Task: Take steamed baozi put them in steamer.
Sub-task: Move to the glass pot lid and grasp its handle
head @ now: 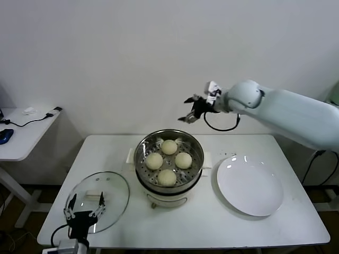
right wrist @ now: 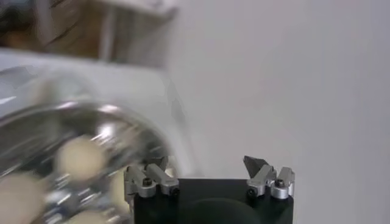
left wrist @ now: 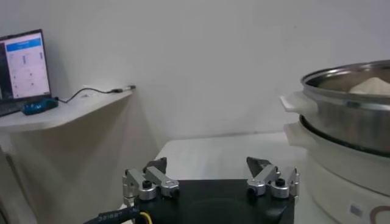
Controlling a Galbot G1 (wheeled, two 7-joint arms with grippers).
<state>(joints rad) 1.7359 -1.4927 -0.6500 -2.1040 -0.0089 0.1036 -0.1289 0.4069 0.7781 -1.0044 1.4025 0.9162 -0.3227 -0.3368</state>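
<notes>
gripper on my left [head: 85, 209] sits nearest, low at the near left corner of the tabletop [head: 212, 222], its fingers spread wide and holding nothing, hovering over the near edge of the round glass lid [head: 100, 198] that lies flat on the tabletop. from that wrist i see the steamer's steel wall and white base just to the right [left wrist: 347, 128].

further in, at the middle of the tabletop, the steamer [head: 168, 164] stands upright, and all four steamed baozi [head: 167, 177] rest on its perforated tray: one near, one left, one right, one far, close together. to its right, apart from it, lies the flat white plate [head: 250, 185], bare.

farthest off, my right gripper [head: 192, 111] hangs in the air above and beyond the steamer's far right rim, fingers wide apart, empty. its wrist view shows the baozi below [right wrist: 79, 159], blurred.

a side desk [head: 24, 132] with cables stands to the far left.
</notes>
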